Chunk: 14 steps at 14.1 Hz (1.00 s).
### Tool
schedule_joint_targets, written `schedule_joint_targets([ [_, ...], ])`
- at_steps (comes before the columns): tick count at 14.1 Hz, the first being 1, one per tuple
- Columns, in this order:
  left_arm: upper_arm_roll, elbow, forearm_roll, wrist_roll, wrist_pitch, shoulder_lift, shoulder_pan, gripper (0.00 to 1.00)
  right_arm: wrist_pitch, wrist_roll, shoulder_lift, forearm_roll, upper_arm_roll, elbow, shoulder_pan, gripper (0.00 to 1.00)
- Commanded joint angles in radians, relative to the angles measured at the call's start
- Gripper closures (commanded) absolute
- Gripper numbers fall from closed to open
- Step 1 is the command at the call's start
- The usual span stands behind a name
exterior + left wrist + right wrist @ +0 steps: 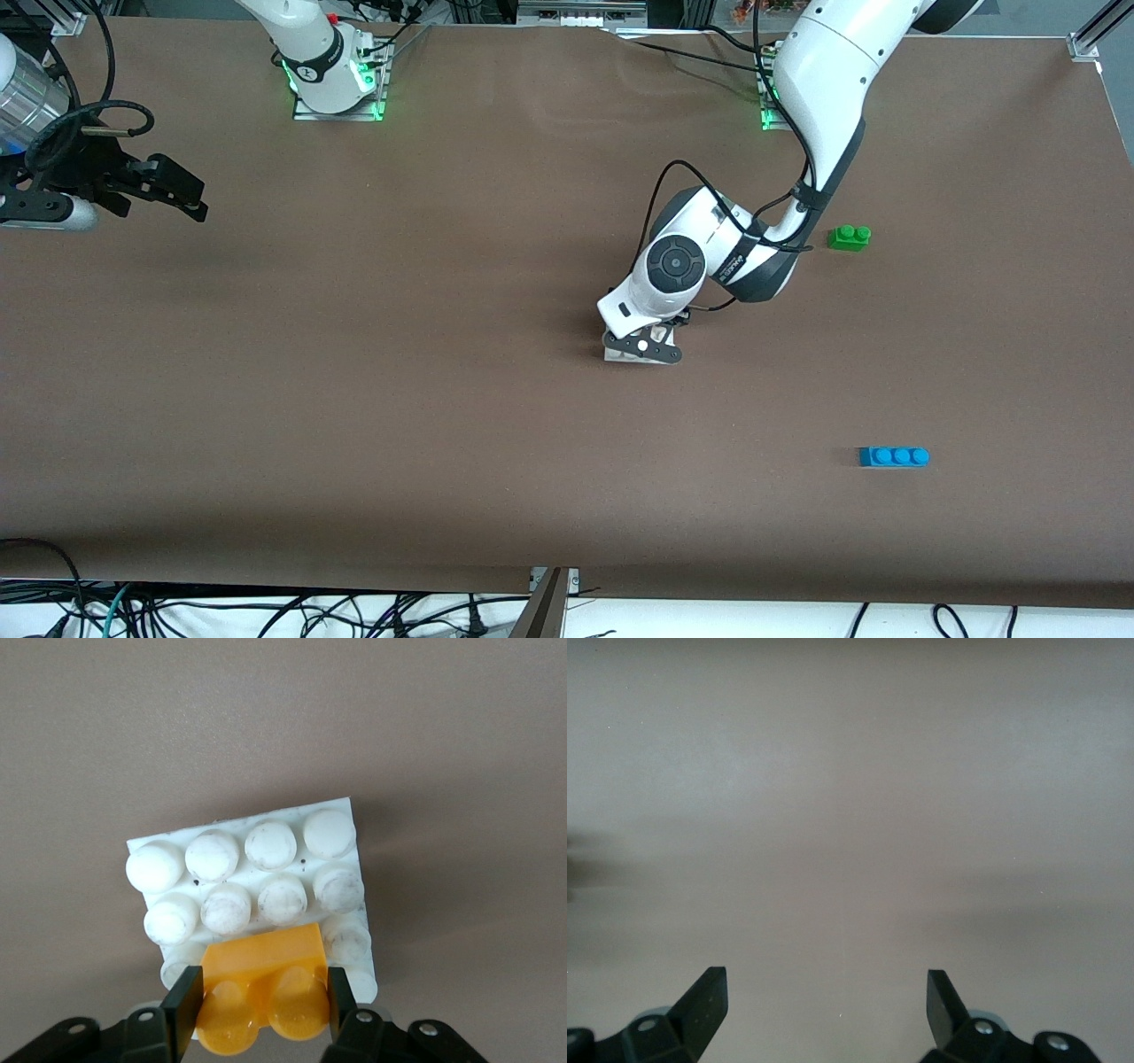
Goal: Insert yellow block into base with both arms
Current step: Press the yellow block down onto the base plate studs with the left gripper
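In the left wrist view my left gripper [261,1005] is shut on the yellow block [261,988], which sits on a row of studs at one edge of the white base [248,873]. In the front view the left gripper [642,346] is down at the table's middle, and only a sliver of the base [617,354] shows under it; the block is hidden there. My right gripper [182,190] waits in the air at the right arm's end of the table, open and empty. Its wrist view [827,997] shows bare table.
A green two-stud brick [849,237] lies toward the left arm's end of the table. A blue three-stud brick [893,456] lies nearer the front camera at the same end. The brown table's front edge [567,589] runs along the bottom.
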Motion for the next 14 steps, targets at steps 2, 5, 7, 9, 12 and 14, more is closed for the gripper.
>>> schedule_joint_targets([
  [2,0.007,0.013,0.020,-0.010,0.003,0.017,-0.016,0.53,-0.027,-0.009,0.008,0.004,0.004,0.028,-0.004,0.01],
  [5,0.007,0.013,0.020,-0.008,0.003,0.021,-0.016,0.53,-0.027,-0.009,0.008,0.004,0.004,0.028,-0.004,0.01],
  [7,0.007,0.013,0.020,-0.008,0.003,0.021,-0.016,0.52,-0.027,-0.009,0.008,0.004,0.004,0.028,-0.004,0.01],
  [9,0.007,0.013,0.020,-0.021,0.001,0.021,-0.018,0.00,-0.027,-0.009,0.008,0.004,0.004,0.028,-0.004,0.01],
  [12,0.007,0.013,0.019,-0.048,-0.009,0.011,-0.018,0.00,-0.025,-0.009,0.009,0.004,0.004,0.028,-0.004,0.01],
  [14,0.006,0.014,0.019,-0.061,-0.038,-0.014,-0.015,0.00,-0.024,-0.009,0.009,0.004,0.004,0.028,-0.004,0.01],
])
